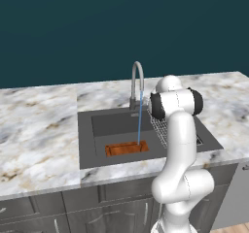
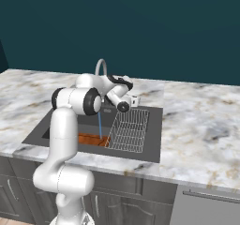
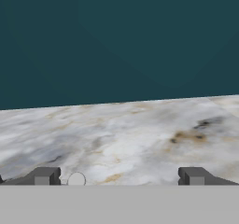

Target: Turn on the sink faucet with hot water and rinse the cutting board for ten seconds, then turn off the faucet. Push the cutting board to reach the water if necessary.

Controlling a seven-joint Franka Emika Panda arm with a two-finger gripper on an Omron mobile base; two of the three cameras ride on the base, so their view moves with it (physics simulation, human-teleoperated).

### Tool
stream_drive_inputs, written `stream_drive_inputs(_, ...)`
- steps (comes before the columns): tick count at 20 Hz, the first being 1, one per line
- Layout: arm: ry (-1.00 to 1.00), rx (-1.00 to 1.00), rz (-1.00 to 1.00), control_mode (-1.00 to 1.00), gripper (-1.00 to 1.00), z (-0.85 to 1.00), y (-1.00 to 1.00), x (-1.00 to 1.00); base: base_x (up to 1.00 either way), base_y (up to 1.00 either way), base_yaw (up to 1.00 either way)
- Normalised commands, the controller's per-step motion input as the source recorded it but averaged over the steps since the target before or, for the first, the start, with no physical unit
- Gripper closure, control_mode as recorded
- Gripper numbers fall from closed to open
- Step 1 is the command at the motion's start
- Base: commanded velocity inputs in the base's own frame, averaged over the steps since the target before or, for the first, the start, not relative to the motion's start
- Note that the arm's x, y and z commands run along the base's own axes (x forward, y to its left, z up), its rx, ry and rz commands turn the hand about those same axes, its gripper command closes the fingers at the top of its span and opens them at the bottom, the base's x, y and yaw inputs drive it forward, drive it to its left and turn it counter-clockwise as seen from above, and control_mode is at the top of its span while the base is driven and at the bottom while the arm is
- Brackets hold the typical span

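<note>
Your end effector (image 3: 119,176) is released; the thin light-blue water stream (image 1: 140,118) strikes the orange-brown wooden cutting board (image 1: 125,148) at 3 o'clock.

Marbled stone counter (image 1: 39,130), wood cutting board (image 1: 126,148), metal faucet (image 1: 136,76), wire rack (image 2: 129,130).

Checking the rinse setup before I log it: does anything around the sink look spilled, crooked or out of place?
Nothing stands out. The water falls straight from the sink faucet onto the cutting board, which lies flat in the sink. The wire dish rack sits upright.
</note>
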Motion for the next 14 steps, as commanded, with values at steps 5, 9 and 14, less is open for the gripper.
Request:
stream_drive_inputs(5, 0.00, 0.00, 0.00, -1.00, -1.00, 0.00, 0.00, 0.00, 0.00, 0.00, 0.00)
stream_drive_inputs(9, 0.00, 0.00, 0.00, -1.00, -1.00, 0.00, 0.00, 0.00, 0.00, 0.00, 0.00)
stream_drive_inputs(14, 0.00, 0.00, 0.00, -1.00, -1.00, 0.00, 0.00, 0.00, 0.00, 0.00, 0.00)
